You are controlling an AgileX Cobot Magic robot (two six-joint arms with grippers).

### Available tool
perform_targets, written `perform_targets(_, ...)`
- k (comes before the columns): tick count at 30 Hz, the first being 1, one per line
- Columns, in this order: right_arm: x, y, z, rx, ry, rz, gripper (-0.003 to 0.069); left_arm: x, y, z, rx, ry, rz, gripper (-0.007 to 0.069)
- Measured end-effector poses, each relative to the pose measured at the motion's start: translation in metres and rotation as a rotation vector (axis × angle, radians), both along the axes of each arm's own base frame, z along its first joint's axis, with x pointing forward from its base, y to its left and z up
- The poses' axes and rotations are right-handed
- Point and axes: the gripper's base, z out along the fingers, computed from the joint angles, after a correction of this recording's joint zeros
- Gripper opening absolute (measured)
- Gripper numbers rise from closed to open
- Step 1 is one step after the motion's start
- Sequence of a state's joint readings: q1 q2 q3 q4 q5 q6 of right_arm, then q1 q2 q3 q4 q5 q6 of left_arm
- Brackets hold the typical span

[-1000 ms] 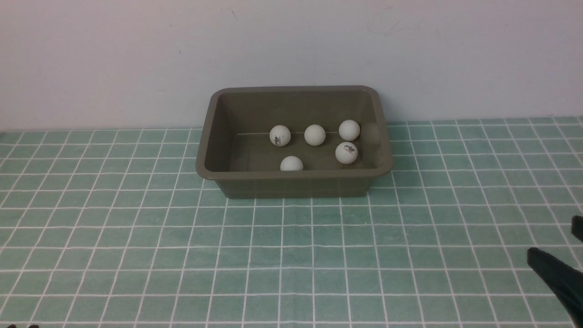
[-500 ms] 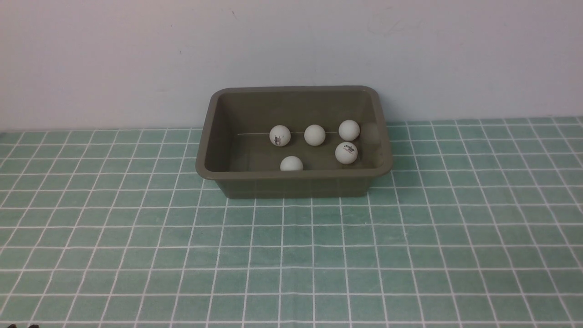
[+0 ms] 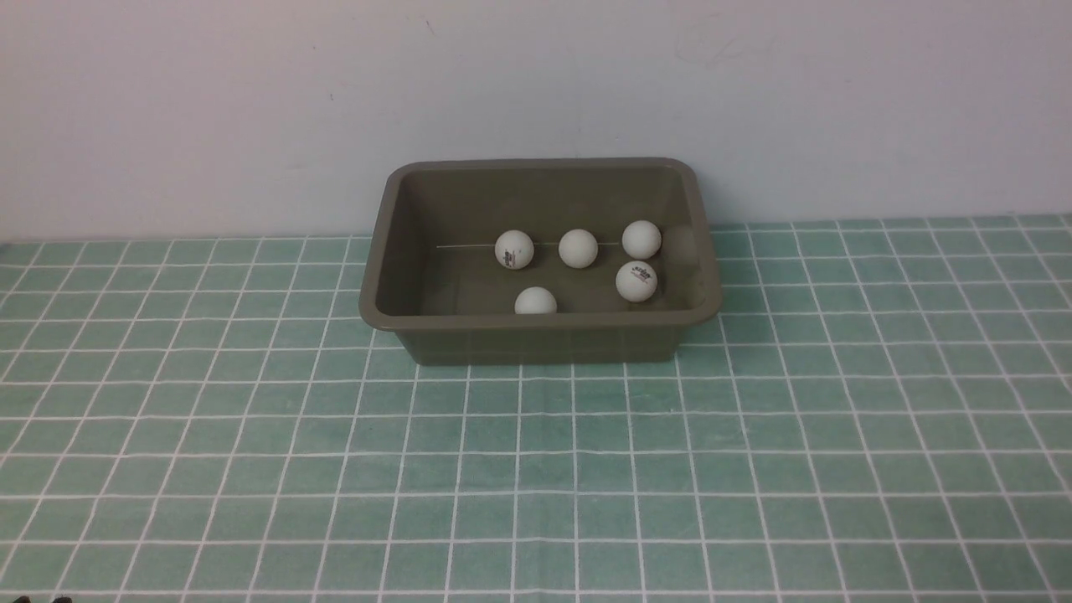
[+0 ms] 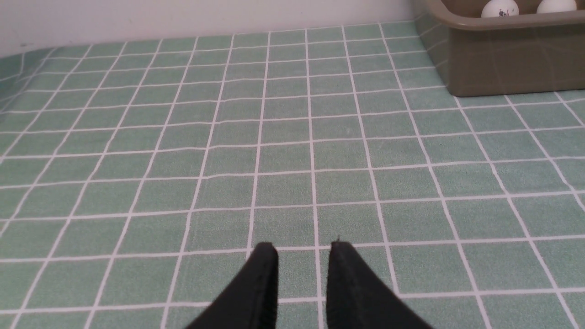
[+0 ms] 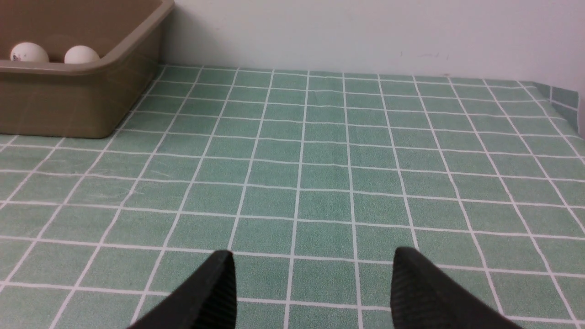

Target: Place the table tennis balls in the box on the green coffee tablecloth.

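The olive-brown box stands at the back middle of the green coffee tablecloth. Several white table tennis balls lie inside it, among them one with a logo, a plain one and one by the front wall. Only my left gripper's fingertips show in the front view, at the bottom left edge. In the left wrist view my left gripper is slightly open and empty, low over bare cloth, with the box far off. My right gripper is open with only cloth between its fingers, and the box is well away.
A plain white wall rises right behind the box. The cloth folds down at its far edges. Only checked cloth lies between both grippers and the box.
The right gripper's dark fingers, at the lower right edge of the front view a second ago, have drawn back out of that view. The balls and box have not moved.
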State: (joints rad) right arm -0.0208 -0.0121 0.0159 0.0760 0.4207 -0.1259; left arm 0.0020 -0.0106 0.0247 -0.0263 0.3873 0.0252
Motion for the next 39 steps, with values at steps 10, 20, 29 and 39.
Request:
perform_targets(10, 0.0001, 0.002, 0.0002, 0.001, -0.005, 0.038, 0.042, 0.0, 0.0, 0.0, 0.0, 0.0, 0.0, 0.0143)
perform_targets(20, 0.0001, 0.0023, 0.0002, 0.001, -0.006, 0.042, 0.042, 0.0, 0.0, 0.0, 0.0, 0.0, 0.0, 0.0143)
perform_targets(29, 0.0001, 0.0023, 0.0002, 0.001, -0.006, 0.042, 0.042, 0.0, 0.0, 0.0, 0.0, 0.0, 0.0, 0.0143)
perform_targets(39, 0.0001, 0.0023, 0.0003, 0.001, -0.006, 0.042, 0.042, 0.0, 0.0, 0.0, 0.0, 0.0, 0.0, 0.0143)
